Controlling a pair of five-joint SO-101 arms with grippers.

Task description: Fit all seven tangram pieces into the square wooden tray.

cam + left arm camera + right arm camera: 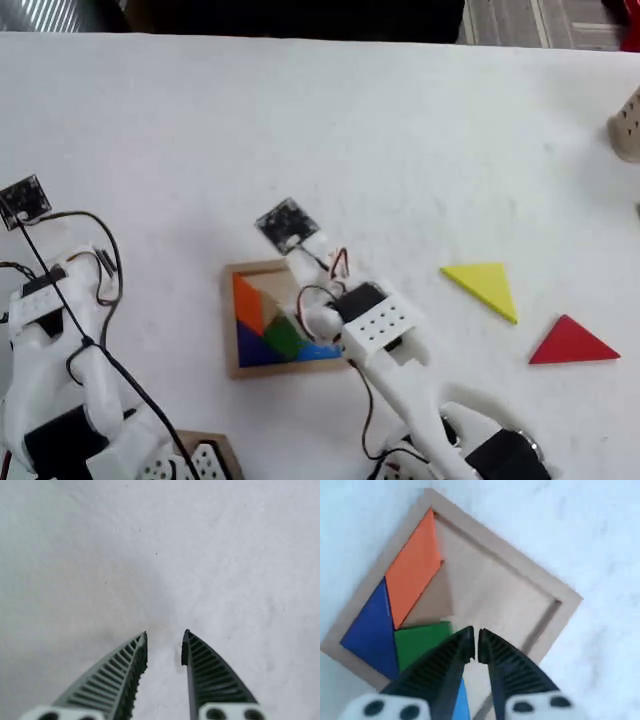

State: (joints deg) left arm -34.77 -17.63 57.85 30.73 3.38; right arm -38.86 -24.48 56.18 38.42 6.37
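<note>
The square wooden tray (pixel 505 545) holds an orange piece (pixel 415 565), a brown triangle, a dark blue triangle (pixel 370 630), a green piece (pixel 420 640) and a light blue piece (pixel 462 707); the rest of its floor is bare wood. My right gripper (pixel 474 641) hangs just above the tray beside the green piece, shut with nothing in it. In the high view the right arm (pixel 375 320) covers the tray's (pixel 250 268) right side. A yellow triangle (pixel 485 285) and a red triangle (pixel 572 342) lie on the table to its right. My left gripper (pixel 165 639) is open over bare white table.
The left arm (pixel 50 350) stands at the near left with its cables. A beige perforated object (pixel 625 125) sits at the far right edge. A wooden block (pixel 215 455) lies by the front edge. The white tabletop (pixel 320 130) stretches wide beyond the tray.
</note>
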